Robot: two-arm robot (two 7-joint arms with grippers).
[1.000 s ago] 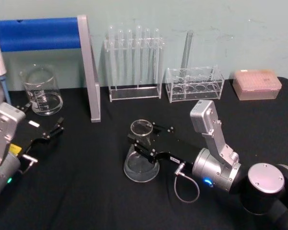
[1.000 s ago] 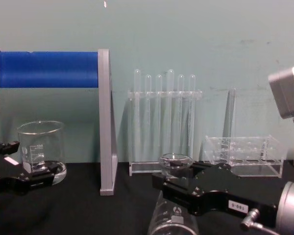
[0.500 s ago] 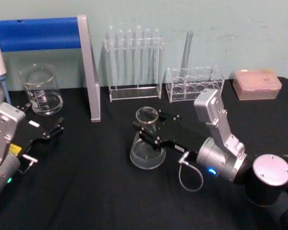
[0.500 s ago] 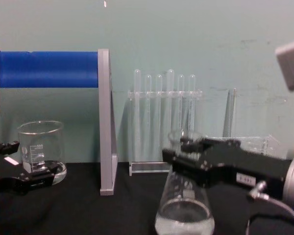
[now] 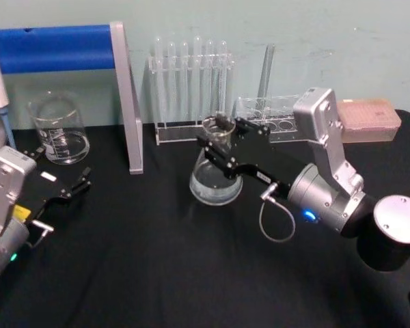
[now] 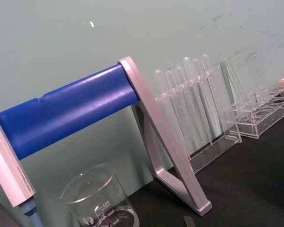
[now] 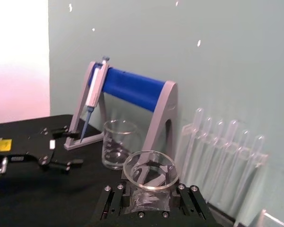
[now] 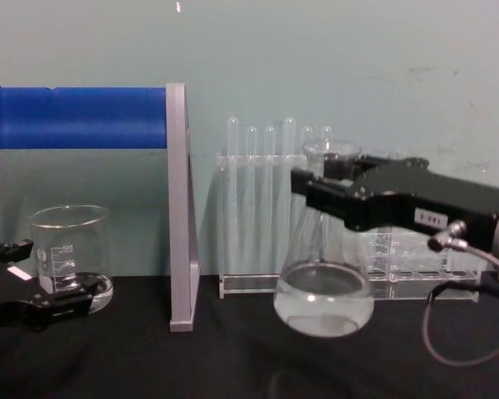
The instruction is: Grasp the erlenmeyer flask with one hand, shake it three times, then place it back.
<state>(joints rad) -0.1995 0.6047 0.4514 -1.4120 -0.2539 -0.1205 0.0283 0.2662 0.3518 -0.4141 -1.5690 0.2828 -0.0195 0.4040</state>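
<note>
The erlenmeyer flask (image 8: pixel 323 295) hangs clear above the table (image 5: pixel 137 273), mid-table toward the back edge, just before the test tube rack (image 5: pixel 184 96) — held up, I judge, so it can swing freely. My right gripper (image 5: pixel 219 139) clamps its neck, reaching in level from the right edge; the left gripper (image 5: pixel 60 179) is parked, spread wide, near the left edge.

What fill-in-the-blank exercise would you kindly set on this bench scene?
The right gripper holds the flask by its ____.
The flask hangs ____ the table.
The left gripper sits idle, fingers ____, by the beaker.
The pipette stand has a ____ bar.
Missing: neck; above; open; blue.
</note>
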